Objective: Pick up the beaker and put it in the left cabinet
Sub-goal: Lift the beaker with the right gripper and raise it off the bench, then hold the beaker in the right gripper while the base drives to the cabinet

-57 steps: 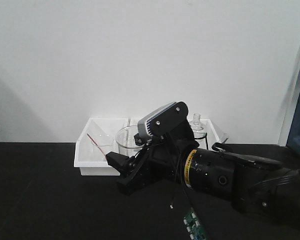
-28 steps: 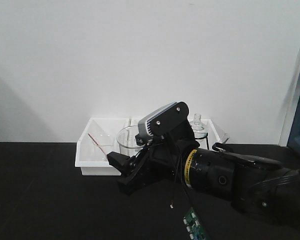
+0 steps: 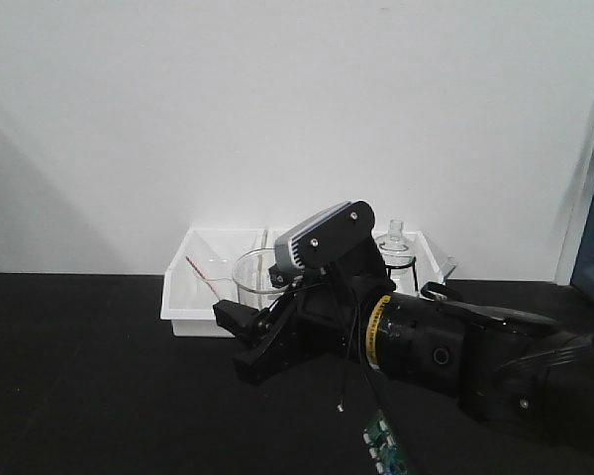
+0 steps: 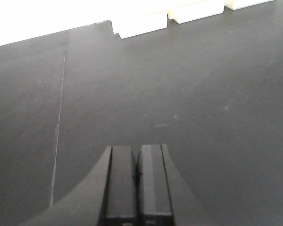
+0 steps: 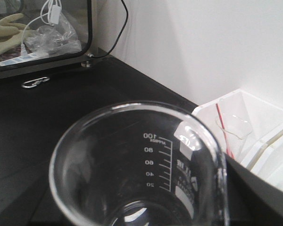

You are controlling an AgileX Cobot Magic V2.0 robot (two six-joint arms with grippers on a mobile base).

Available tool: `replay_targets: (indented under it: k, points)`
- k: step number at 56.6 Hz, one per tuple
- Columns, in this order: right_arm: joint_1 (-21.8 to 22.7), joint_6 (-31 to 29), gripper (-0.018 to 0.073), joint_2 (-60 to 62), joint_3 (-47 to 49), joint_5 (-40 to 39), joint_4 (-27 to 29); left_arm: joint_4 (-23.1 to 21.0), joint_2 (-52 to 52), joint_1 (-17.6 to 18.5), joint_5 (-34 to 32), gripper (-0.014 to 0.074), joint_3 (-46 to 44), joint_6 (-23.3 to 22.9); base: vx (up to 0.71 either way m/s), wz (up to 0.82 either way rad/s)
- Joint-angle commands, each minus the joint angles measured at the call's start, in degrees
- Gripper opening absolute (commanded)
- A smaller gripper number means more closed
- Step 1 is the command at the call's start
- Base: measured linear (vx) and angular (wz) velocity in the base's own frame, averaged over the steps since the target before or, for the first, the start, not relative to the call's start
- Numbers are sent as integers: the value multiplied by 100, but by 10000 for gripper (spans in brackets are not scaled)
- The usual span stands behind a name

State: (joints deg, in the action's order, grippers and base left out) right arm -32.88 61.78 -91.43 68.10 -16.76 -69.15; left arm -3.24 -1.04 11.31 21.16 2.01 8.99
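Observation:
The beaker (image 3: 254,280) is clear glass with white marks up to 100. It fills the right wrist view (image 5: 137,165), seen from above its rim. My right gripper (image 3: 240,341) is shut on it, with one dark finger (image 5: 257,193) against its right wall, and holds it above the black table in front of the white bins. My left gripper (image 4: 137,157) is shut with nothing in it, low over the bare black table. The left cabinet shows at the upper left of the right wrist view.
Three white bins (image 3: 193,319) stand against the wall. One holds a beaker with a red rod (image 3: 206,269) and another a flask on a black tripod (image 3: 394,247). The left cabinet, a dark-framed glass case (image 5: 37,33) with gloves and cables, stands at the far left.
The white bins have shifted right and up in the front view. The right arm and the beaker keep their place in the frame.

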Motion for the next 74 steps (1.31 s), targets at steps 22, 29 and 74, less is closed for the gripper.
replay_targets:
  k: [22,29,74]
  points:
    - [32,0,100,255,186,-174,78,-27,-57,32,-470,-6,-107,-7,-16,2]
    - [32,0,100,255,186,-174,78,-27,-57,32,-470,-6,-107,-7,-19,7]
    - [32,0,100,255,186,-174,78,-27,-57,32,-470,-6,-107,-7,-25,16]
